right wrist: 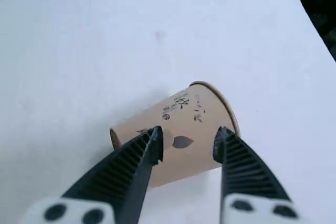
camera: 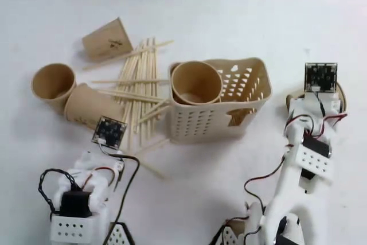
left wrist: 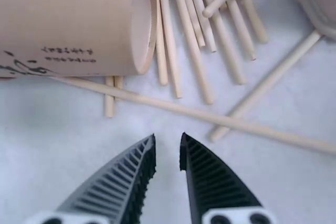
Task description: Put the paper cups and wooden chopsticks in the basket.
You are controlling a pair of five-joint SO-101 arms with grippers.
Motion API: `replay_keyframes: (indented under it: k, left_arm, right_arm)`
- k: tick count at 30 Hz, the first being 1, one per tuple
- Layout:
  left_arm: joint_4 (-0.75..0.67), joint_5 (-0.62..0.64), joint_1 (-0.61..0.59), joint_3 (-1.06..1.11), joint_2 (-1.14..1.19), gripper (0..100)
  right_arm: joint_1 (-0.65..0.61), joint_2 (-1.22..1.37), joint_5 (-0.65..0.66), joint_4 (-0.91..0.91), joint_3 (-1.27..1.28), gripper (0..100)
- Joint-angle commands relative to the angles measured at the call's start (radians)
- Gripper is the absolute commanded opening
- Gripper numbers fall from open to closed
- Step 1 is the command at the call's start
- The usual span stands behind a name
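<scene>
From the high view, the basket [camera: 243, 98] sits in the middle of the white counter [camera: 258, 21]. One cup [camera: 196, 82] is already in it at its left end, mouth up toward the camera.

The chopsticks [camera: 141, 81] lie in a loose pile just left of the basket. Most run up and down the frame, and a few are splayed across them, with some ends reaching the basket's wall. A stray stick [camera: 150, 167] lies below the pile, near my left arm.

Three more cups are out on the left side of the frame. The top cup [camera: 106, 39] lies on its side at the upper left, beside the far ends of the sticks. The left cup [camera: 53, 83] shows its open mouth at the left edge of the group. The near cup [camera: 90, 108] lies on its side just below and right of it, against the pile.

My left tool [left wrist: 168, 153] hovers over bare counter at the lower left, with its fingers a narrow gap apart and nothing between them. Its wrist view shows the near cup and the stick ends close ahead of it. One long stick runs out from under that cup.

My right tool [right wrist: 189, 142] is at the right of the frame, well apart from the basket. Its fingers are partly open over the right cup [right wrist: 181, 121], which lies on its side on the counter. I cannot tell whether the fingertips touch it.
</scene>
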Motion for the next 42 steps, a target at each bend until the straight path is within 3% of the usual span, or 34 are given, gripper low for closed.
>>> replay_keyframes:
  k: [1, 10, 18, 26, 33, 37, 42]
  left_arm:
    - [0.005, -0.003, -0.004, 0.0, -0.005, 10]
    - [0.005, -0.003, -0.004, 0.0, -0.005, 10]
    - [0.005, -0.003, -0.004, 0.0, -0.005, 10]
    - [0.005, -0.003, -0.004, 0.0, -0.005, 10]
    - [0.005, -0.003, -0.004, 0.0, -0.005, 10]
    - [0.005, -0.003, -0.004, 0.0, -0.005, 10]
    - [0.005, -0.003, -0.004, 0.0, -0.005, 10]
  right_arm:
    - [-0.007, 0.021, 0.003, 0.013, -0.095, 17.3]
    - [-0.018, 0.394, 0.097, -0.102, -0.155, 17.3]
    - [-0.05, 0.447, 0.192, -0.199, -0.04, 17.3]
    - [-0.099, 0.128, 0.229, -0.174, 0.19, 17.3]
    - [-0.185, -0.239, 0.279, 0.061, 0.345, 17.3]
    - [-0.174, -0.384, 0.298, 0.159, 0.39, 17.3]
    - [-0.065, -0.512, 0.292, 0.226, 0.387, 17.3]
